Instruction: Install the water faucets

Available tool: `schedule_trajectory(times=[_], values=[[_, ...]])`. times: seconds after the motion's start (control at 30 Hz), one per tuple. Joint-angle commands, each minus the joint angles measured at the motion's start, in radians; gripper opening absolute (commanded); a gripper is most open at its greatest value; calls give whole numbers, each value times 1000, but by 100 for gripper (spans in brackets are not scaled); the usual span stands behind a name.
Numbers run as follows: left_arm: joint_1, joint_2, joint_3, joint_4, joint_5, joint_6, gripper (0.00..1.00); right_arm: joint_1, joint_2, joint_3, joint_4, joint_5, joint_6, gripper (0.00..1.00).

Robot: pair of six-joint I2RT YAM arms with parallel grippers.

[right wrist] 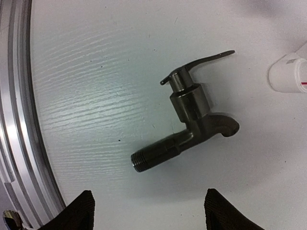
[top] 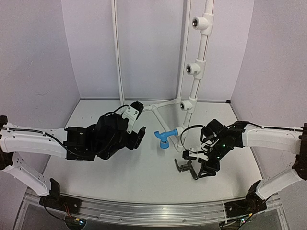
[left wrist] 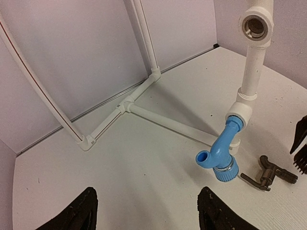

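The bright blue faucet point(top: 164, 137) sits screwed into the lowest tee of the white pipe frame point(top: 188, 104); it also shows in the left wrist view point(left wrist: 219, 154), spout turned left. The black faucet point(top: 183, 166) lies loose on the table, seen close in the right wrist view point(right wrist: 194, 112) with its threaded end pointing down-left and lever up. My left gripper point(top: 140, 138) is open and empty, left of the blue faucet. My right gripper point(top: 197, 172) is open and empty, just right of and above the black faucet. Three upper tees point(top: 194, 69) have empty sockets.
The white pipe frame runs along the table point(left wrist: 158, 120) and up the back wall. A metal rail point(right wrist: 17, 120) borders the table's near edge, close to the black faucet. White walls enclose the left, right and back sides.
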Motion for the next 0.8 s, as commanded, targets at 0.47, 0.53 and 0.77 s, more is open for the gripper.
schedule_trajectory(times=[0.47,0.53,0.77], values=[[1,-153,10,-1,-172,-68,71,147,255,-84,353,109,82,57],[0,-155,10,-5,-174,-70,71,155,269,-89,385,154,89,50],[0,-163,9,-16,-176,-76,71,155,258,-18,297,130,225,73]])
